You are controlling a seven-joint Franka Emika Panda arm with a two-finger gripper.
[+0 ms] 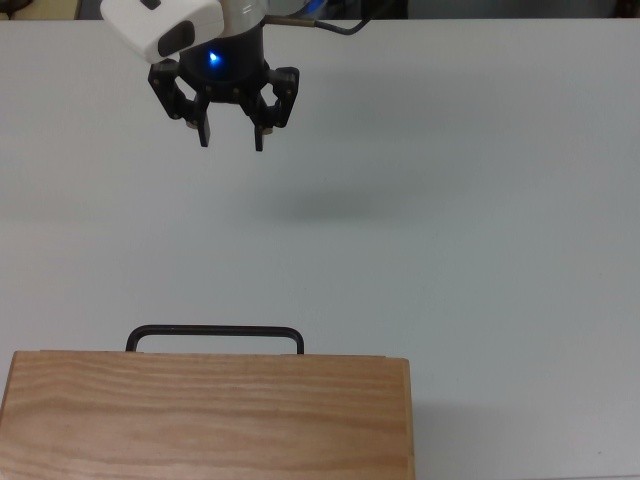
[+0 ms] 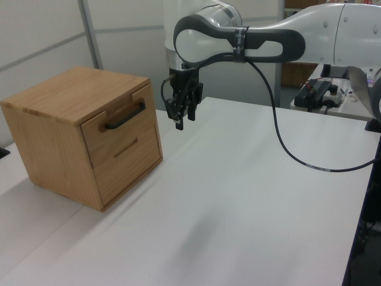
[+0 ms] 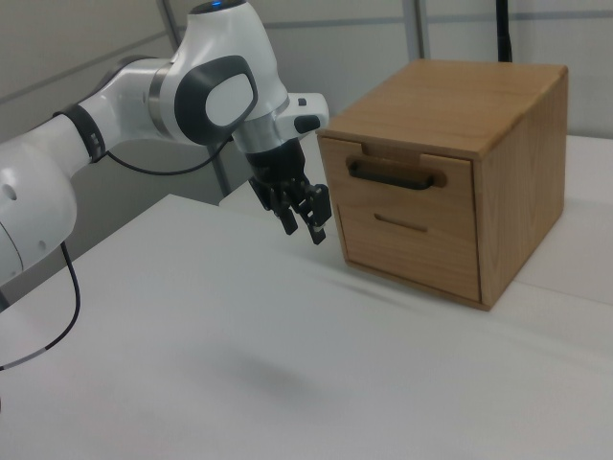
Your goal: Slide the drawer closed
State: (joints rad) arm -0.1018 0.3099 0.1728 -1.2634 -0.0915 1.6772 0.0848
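The drawer (image 2: 118, 126) sits at the top of the wooden cabinet (image 2: 53, 137), its front panel flush with the cabinet face in the left view and in the right view (image 3: 407, 184). Its black bar handle (image 1: 214, 337) juts out from the cabinet's front edge in the top view, and shows as a dark bar across the panel in the left view (image 2: 125, 115) and the right view (image 3: 394, 173). A second, lower drawer front (image 3: 410, 241) with a small groove lies beneath it. The cabinet stands on a white surface (image 1: 480, 220). The tool (image 1: 232, 135) hangs above the surface, well apart from the handle, with its two fingers spread and nothing between them; a blue light glows on its body. In the left view the tool (image 2: 184, 121) points downward to the right of the cabinet, and in the right view (image 3: 305, 226) it hangs to the left of the cabinet. A black cable (image 2: 280, 128) droops from the white arm (image 2: 280, 42).
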